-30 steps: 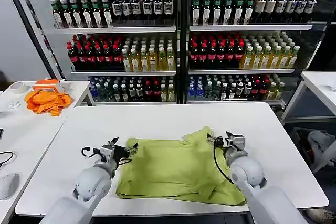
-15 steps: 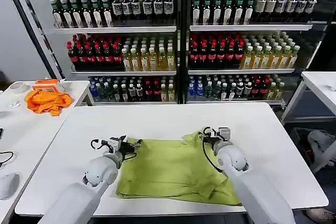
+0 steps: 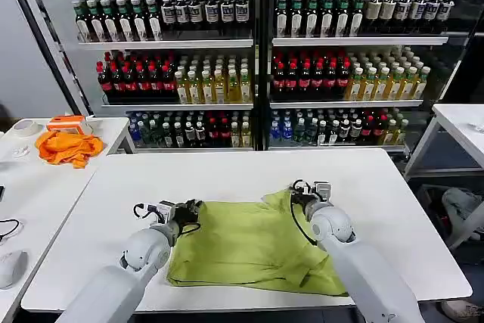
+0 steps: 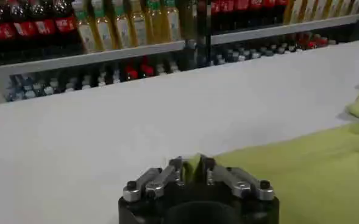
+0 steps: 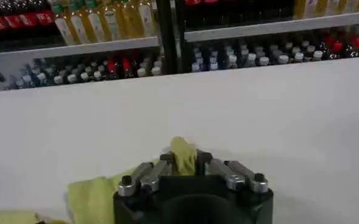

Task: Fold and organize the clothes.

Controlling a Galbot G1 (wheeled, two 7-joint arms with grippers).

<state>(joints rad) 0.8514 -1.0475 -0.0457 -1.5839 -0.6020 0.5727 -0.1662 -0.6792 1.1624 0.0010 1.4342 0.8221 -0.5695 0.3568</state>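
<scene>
The lime yellow-green T-shirt (image 3: 249,243) lies spread on the white table (image 3: 227,172), folded into a rough rectangle. My left gripper (image 3: 190,207) is at its far left corner, shut on a pinch of the fabric (image 4: 193,165). At the far right corner, my right gripper (image 3: 296,193) is shut on a bunched tuft of the shirt (image 5: 183,154). Both pinched corners are lifted slightly off the table. The near edge of the shirt rests flat by the table's front.
A bright orange cloth (image 3: 68,146) lies on a side table at the left. Shelves of bottles (image 3: 257,58) stand behind the table. Another white table (image 3: 461,122) is at the right. Bare tabletop stretches beyond the shirt toward the shelves.
Both grippers have come down onto the shirt's far corners and shut on them. The shirt's far edge has hardly changed.
</scene>
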